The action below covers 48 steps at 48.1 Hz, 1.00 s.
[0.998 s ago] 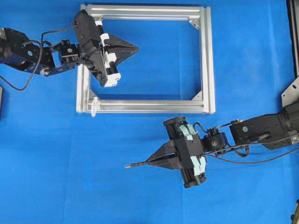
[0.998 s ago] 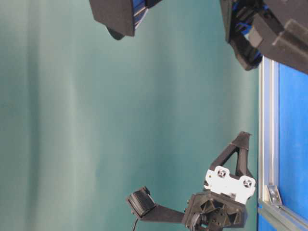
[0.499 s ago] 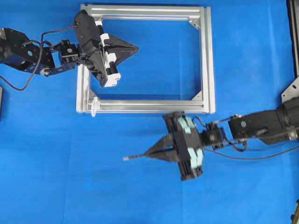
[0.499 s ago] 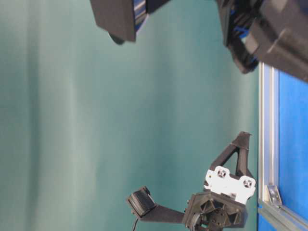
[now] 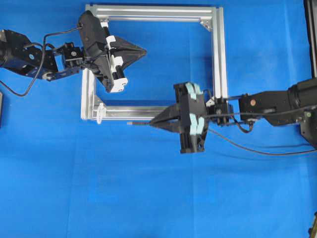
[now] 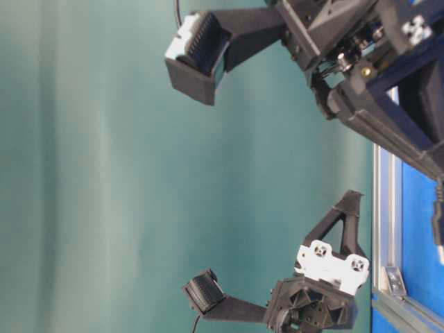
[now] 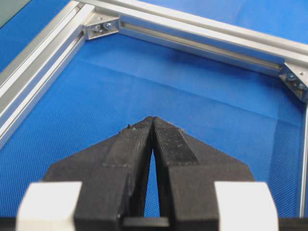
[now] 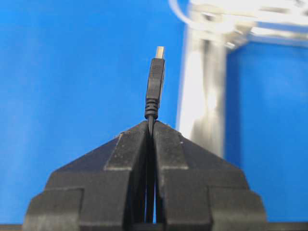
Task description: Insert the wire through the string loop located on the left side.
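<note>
So the right gripper [image 5: 157, 122] is clenched on the thin black flexible wire [image 8: 155, 84] just behind its small dark plug, metal tip poking out toward the bottom-left corner of the silver aluminium frame [image 5: 220, 69], right alongside its bottom rail. The tiny whitish string loop [image 5: 100, 114] sits at that corner, still apart from the tip. The left gripper [image 5: 143, 50] is pinched shut on nothing, over the frame's top-left area. That cable looks light and floppy, so holding close to the stiff plug seems smart for aiming; the loop looks soft and easy to push aside.
</note>
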Tool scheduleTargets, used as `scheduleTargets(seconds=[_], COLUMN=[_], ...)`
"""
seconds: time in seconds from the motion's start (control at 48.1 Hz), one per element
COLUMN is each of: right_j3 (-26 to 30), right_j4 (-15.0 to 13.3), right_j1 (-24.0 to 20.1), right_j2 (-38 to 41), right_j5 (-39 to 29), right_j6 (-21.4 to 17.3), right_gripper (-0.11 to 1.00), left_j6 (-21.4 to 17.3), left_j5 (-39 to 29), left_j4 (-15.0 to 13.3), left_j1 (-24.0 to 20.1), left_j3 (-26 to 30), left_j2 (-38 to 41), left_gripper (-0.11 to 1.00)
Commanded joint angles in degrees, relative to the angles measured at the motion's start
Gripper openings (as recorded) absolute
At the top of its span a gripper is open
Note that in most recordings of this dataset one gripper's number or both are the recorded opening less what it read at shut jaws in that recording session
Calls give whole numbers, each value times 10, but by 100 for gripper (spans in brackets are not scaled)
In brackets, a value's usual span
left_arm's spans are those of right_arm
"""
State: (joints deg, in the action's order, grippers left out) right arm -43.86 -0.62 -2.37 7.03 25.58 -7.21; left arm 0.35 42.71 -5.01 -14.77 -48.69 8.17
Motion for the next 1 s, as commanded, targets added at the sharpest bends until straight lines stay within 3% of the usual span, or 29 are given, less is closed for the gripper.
scheduleTargets(seconds=[0.0,0.249,0.728,0.977], right_j3=[4,10,99,109], right_j4=[-1,0,-1,-1], right_j1=[10,11,5,6], right_j2=[-17,-11,64,69], right_j5=[-2,-3,-9,-7], right_j6=[0,0,-1,0], right_gripper=[-1,-1,-1,-1], left_j6=[1,1,1,1], left_j5=[3,3,3,3], left_j4=[2,2,1,2], left_j1=[1,1,1,1], left_j3=[4,4,2,2], left_j2=[-20,-20,-22,-22], left_gripper=[0,0,0,0])
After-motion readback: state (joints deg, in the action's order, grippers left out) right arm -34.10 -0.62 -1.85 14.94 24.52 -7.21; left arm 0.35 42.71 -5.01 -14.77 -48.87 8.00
